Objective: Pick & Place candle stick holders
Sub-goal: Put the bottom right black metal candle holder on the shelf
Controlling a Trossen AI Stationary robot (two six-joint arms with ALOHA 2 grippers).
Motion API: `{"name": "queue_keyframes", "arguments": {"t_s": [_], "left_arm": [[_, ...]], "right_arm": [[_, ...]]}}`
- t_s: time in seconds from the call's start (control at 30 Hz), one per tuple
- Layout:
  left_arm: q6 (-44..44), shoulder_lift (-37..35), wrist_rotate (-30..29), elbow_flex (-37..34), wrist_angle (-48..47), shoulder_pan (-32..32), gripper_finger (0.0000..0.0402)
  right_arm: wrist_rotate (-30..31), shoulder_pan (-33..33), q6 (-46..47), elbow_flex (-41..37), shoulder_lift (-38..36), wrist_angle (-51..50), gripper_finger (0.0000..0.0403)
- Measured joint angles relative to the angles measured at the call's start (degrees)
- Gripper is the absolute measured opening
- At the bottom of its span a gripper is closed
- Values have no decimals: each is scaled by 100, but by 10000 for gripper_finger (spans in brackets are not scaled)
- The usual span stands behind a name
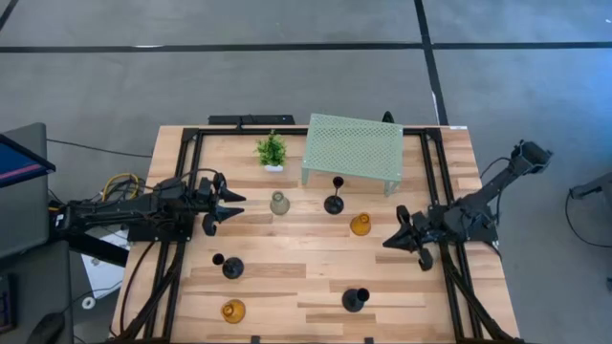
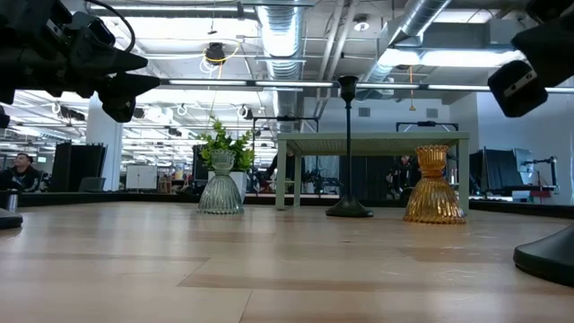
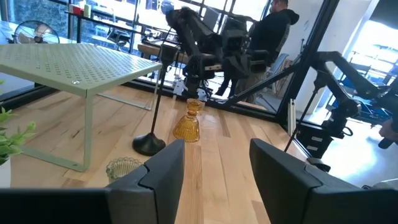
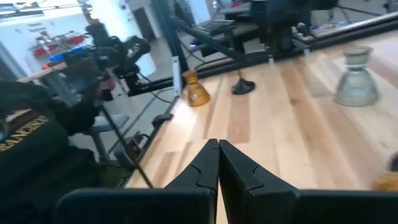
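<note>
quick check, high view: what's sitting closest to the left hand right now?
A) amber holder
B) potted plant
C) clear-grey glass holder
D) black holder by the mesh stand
C: in the high view the clear-grey glass holder stands just past the open left hand, nearer than any other holder or the potted plant.

right gripper [image 4: 218,163] with fingertips pressed together, wooden table [image 4: 261,118], clear-grey glass holder [image 4: 356,79], amber glass holder [image 4: 196,91], black holder's round base [image 4: 243,86]
</note>
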Motion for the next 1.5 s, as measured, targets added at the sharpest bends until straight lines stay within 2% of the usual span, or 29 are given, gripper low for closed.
{"name": "queue_keyframes", "arguments": {"t_s": [0.17, 0.5, 0.67, 0.83, 1.03, 1.13, 1.27, 1.5], "left_arm": [[0, 1, 2, 1, -2, -2, 182], [0, 1, 2, 1, 0, 0, 182], [2, 1, 2, 1, -1, 0, 182], [0, 1, 2, 1, -2, 0, 182], [2, 1, 2, 1, -2, 0, 182], [0, 1, 2, 1, -2, 0, 182], [2, 0, 2, 0, -2, 0, 182], [0, 0, 2, -1, -2, 0, 182]], "right_arm": [[6, 234, -312, 45, 911, 798, 0], [2, 609, -631, 1016, 2605, 580, 0], [56, 690, -604, 1236, 3319, 508, 0], [160, 662, -131, 1509, 3872, 533, 0], [137, 638, 983, 1761, 4302, 540, 0], [10, 652, 1111, 1855, 4527, 533, 3], [-20, 697, 1111, 2042, 4888, 533, 31], [-17, 695, 1069, 2461, 5490, 537, 117]]}}
